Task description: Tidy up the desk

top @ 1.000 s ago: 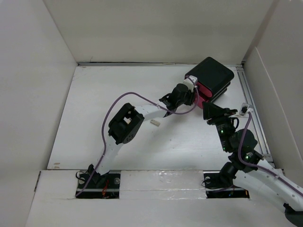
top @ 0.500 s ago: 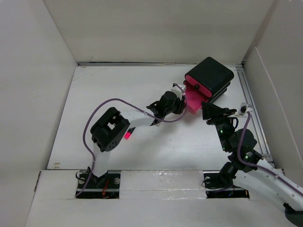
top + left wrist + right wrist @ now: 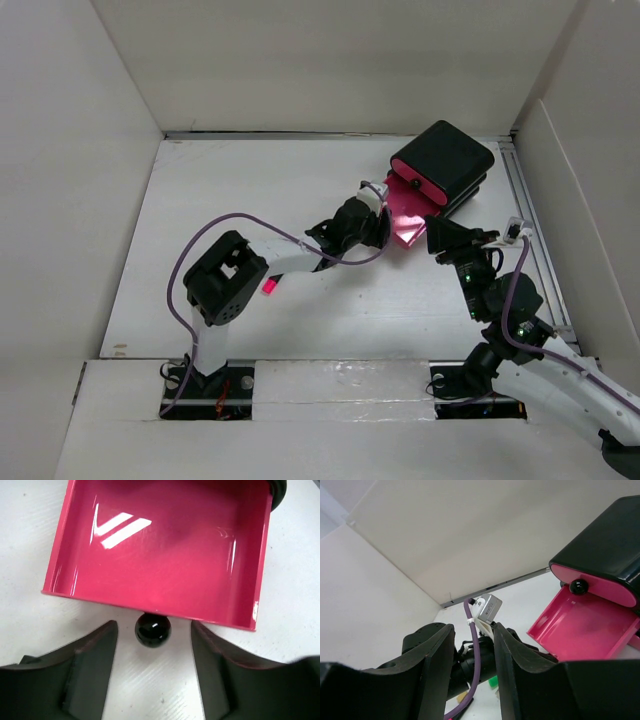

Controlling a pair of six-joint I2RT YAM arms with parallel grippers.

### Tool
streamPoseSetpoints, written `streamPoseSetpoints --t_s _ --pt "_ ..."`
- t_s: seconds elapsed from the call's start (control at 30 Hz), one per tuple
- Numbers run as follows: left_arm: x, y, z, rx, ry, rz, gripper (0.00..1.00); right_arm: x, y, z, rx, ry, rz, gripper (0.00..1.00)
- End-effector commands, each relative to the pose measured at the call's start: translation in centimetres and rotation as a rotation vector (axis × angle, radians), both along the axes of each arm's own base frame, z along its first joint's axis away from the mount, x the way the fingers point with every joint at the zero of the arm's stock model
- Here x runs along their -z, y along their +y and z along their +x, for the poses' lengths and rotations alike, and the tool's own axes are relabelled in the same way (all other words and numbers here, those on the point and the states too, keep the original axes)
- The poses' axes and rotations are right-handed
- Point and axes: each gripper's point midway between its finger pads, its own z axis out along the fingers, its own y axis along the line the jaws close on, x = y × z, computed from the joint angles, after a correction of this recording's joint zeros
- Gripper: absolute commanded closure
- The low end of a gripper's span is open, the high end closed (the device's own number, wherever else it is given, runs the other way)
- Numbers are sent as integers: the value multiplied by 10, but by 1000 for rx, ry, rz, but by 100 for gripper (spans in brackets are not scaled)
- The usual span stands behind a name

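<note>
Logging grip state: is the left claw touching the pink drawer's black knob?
Apart. Left wrist view shows the knob between the left claw's fingers, desk visible either side.

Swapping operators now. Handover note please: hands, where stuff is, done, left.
Left hand: open, fingers either side of the drawer knob, not touching it.
Right hand: open, empty, beside the black box.
The black box sits at the far right corner of the desk; the pink drawer under its top one is pulled out and looks empty.
A small pink item lies on the desk by the left arm's elbow.
Done: drawer opened.
Left: probably load loose items into the drawer and shut it.
</note>
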Motion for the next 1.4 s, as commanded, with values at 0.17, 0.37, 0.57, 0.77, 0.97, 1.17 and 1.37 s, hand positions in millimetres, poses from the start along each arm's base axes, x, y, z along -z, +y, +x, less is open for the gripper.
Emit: streamPoseSetpoints --t_s 0.17,0.37,0.57,0.77,0.97,1.17,1.37 --pt "-54 11 2 -64 -102 -64 23 -17 -1 -1 -3 -38 39 57" --pt "-63 49 2 -205 -127 -57 24 -17 -1 -1 -1 -37 36 57" --pt "-30 102 -4 -322 -44 -18 27 -17 -2 -1 2 -39 41 65" --pt "5 132 1 -360 5 101 23 -14 6 3 -16 -26 21 96" --pt "15 127 13 -309 -19 154 22 -12 9 6 -14 -17 8 66" --pt "42 126 24 -260 63 169 25 -12 6 6 -3 -18 11 61" --pt "59 134 32 -269 95 192 33 -11 8 7 -6 -16 7 60"
